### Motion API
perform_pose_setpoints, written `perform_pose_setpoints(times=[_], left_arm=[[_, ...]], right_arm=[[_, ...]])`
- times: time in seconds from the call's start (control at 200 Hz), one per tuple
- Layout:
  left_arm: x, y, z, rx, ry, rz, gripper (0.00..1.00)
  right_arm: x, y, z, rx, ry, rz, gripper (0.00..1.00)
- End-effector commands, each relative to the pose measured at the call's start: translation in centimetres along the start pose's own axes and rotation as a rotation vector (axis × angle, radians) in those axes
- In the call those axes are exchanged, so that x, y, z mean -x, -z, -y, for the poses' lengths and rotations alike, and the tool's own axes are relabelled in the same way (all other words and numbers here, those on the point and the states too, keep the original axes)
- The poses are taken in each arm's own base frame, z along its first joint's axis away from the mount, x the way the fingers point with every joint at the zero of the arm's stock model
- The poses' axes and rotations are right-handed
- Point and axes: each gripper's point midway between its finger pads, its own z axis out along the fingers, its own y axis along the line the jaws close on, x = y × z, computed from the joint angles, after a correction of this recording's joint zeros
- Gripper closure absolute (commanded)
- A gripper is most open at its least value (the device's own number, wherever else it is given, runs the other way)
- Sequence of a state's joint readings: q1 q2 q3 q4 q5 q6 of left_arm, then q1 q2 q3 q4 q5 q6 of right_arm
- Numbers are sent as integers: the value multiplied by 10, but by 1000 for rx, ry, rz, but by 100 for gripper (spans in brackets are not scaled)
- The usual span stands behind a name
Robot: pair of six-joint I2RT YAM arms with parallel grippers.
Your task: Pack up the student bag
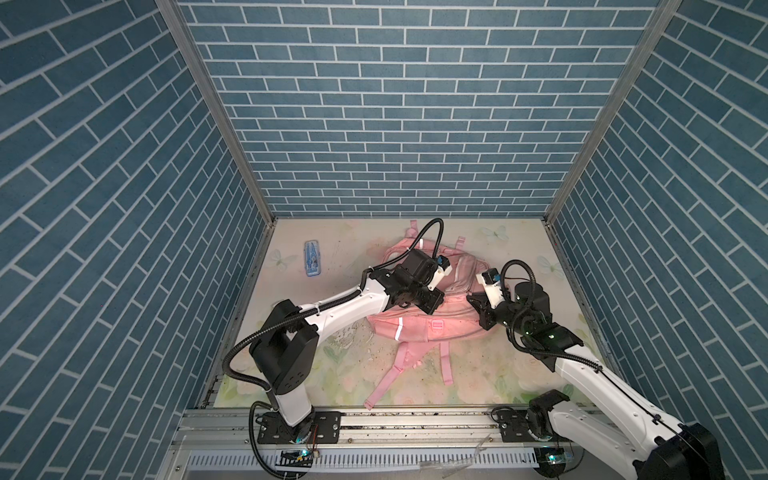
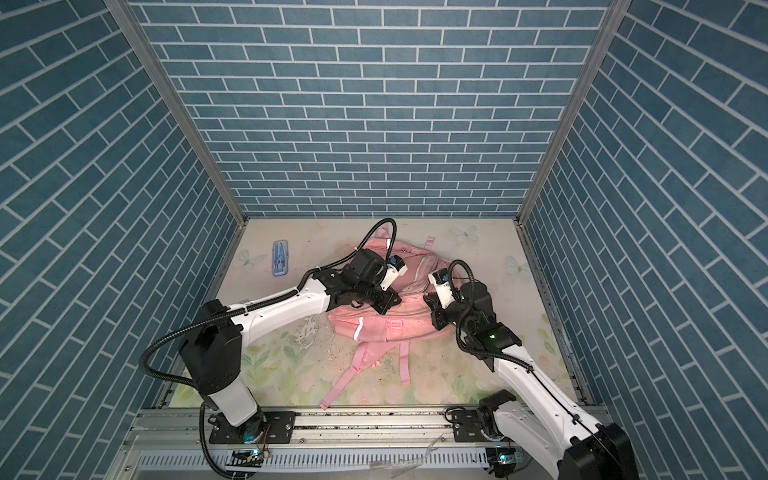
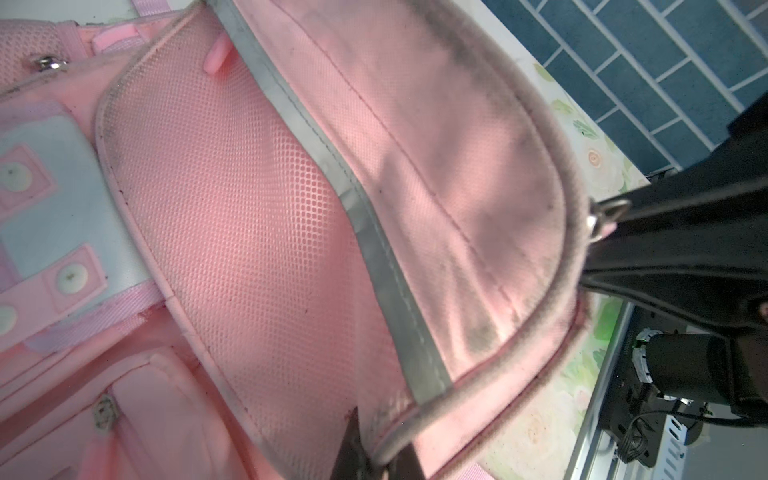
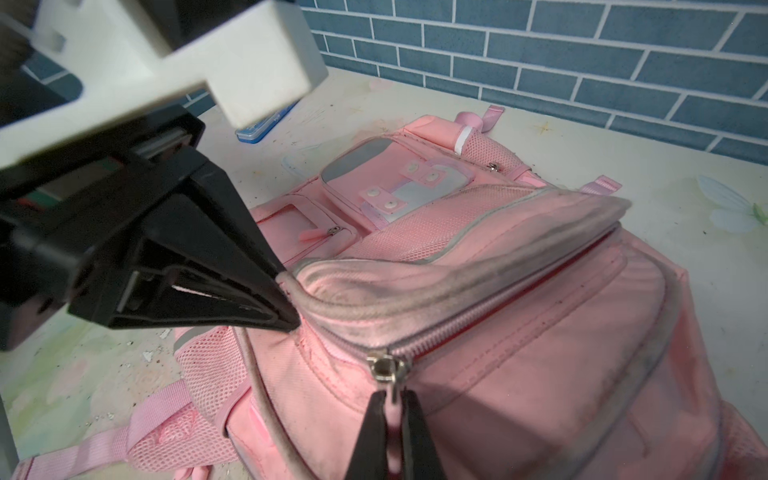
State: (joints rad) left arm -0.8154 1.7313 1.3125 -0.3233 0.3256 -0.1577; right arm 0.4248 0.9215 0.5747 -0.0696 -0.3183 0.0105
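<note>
A: Lying where, that bag [image 1: 417,332]?

B: In the middle of the flowered table [image 1: 519,365], front side up. Its straps [image 1: 446,365] trail toward the arms' bases.

A: And the left gripper [image 3: 376,455]?

B: Its fingers are pinched together on the grey piped edge [image 4: 415,286] of the top flap and hold it raised a little.

A: The right gripper [image 4: 392,419]?

B: It is clamped on the pull tab of the zipper [image 4: 387,368], at the near end of the main opening. A thin red gap shows along the teeth.

A: Anything else out?

B: A blue case [image 1: 312,258] lies well apart from the bag, near the left wall.
</note>
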Motion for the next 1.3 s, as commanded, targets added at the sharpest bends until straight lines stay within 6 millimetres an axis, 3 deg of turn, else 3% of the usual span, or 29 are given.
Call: perform_pose_setpoints(times=[0.0,0.165,0.265,0.38,0.665,0.895,1.0,1.2,1.295], left_arm=[[28,17,-15,65,25,118,100],[34,15,-19,82,34,134,100],[35,14,-17,72,33,131,100],[42,17,-4,20,26,156,100],[53,22,18,-30,-10,181,100],[58,28,17,-21,-12,198,100],[59,28,13,-17,6,202,100],[55,19,4,10,48,190,100],[59,17,4,5,66,200,100]], right_arm=[[-5,6,10,-44,-2,-105,100],[-22,7,21,-106,-37,-218,100],[-16,6,13,-60,-26,-190,100],[-9,3,-4,42,-6,-108,87],[-8,-3,-7,70,13,-46,78],[-18,-1,-4,42,4,-60,82],[-23,3,-4,36,-9,-59,100],[-3,12,-17,90,-27,-10,100],[-1,12,-34,155,-13,-13,100]])
